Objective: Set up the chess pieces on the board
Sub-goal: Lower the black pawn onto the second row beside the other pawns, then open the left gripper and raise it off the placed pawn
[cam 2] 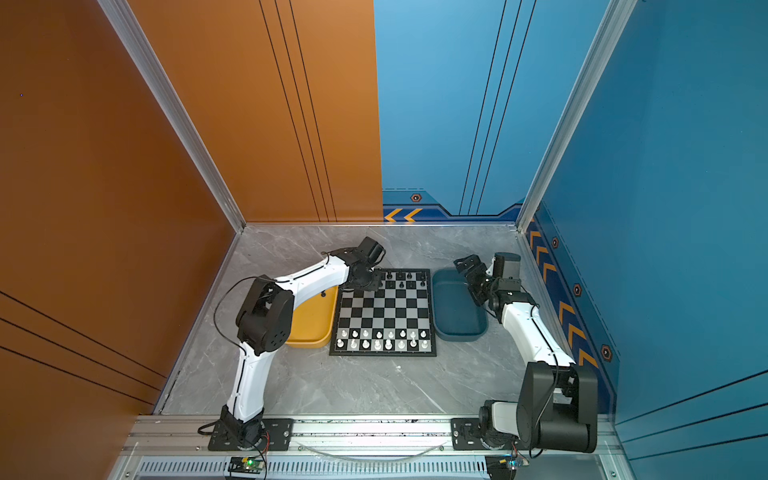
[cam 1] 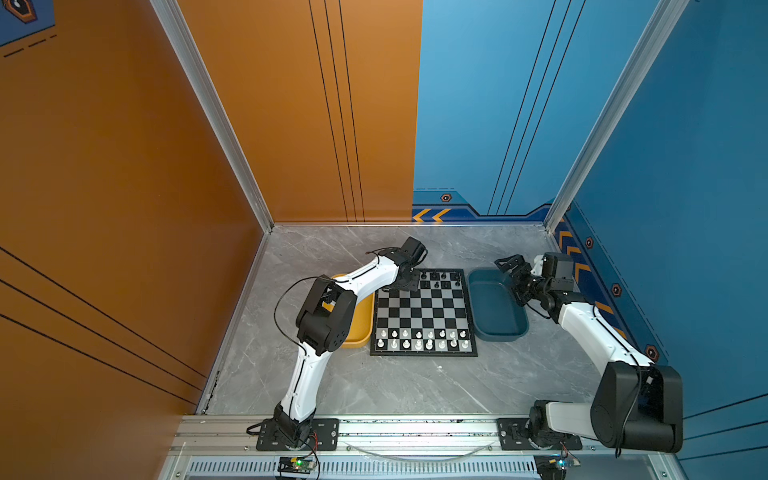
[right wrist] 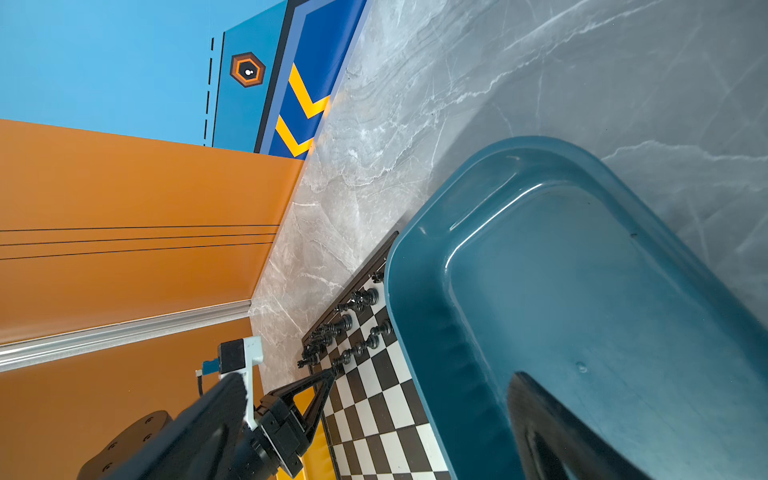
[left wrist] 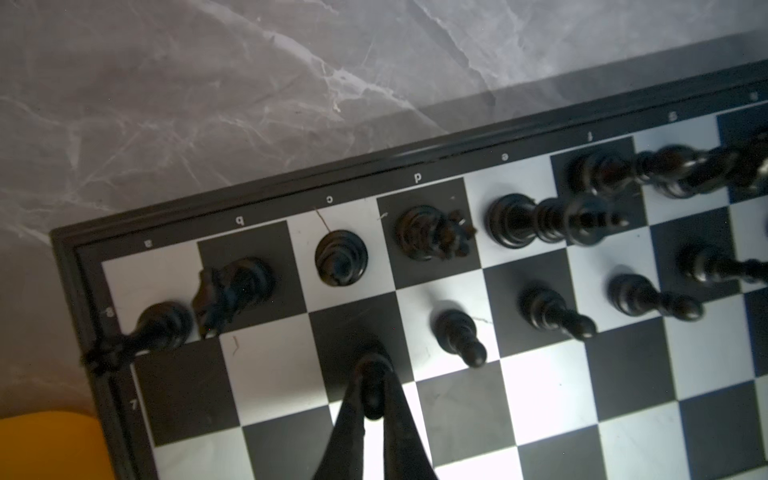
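Black plastic, the tiny pawn pinched tight in the left hand is low over a dark square of the board, and it could tip over or knock the pawn beside it if the hand opens crookedly.

Blue tray beside board, black chessmen
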`<move>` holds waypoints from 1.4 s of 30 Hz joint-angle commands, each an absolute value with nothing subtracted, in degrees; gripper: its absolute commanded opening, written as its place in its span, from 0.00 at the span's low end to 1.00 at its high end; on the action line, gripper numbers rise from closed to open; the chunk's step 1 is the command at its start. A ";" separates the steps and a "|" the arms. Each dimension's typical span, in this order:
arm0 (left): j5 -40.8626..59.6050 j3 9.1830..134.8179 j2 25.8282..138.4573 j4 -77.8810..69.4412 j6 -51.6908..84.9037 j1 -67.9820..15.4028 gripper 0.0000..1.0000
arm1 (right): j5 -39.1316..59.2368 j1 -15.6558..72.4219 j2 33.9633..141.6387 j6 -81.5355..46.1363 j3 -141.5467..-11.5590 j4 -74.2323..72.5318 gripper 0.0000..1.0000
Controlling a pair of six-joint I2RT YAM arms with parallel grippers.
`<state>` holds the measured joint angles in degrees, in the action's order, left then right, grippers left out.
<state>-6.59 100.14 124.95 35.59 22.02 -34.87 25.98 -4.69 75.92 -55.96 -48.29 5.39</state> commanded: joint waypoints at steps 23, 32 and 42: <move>-8.26 102.57 127.20 38.67 20.87 -34.19 0.17 | 26.89 -5.19 76.03 -56.25 -47.98 5.58 1.00; -8.26 102.57 126.94 38.74 20.74 -34.28 0.26 | 26.96 -5.19 76.03 -56.28 -47.83 5.59 1.00; -8.52 102.00 125.56 39.11 20.48 -34.27 0.32 | 26.98 -5.19 75.94 -56.34 -48.03 5.62 1.00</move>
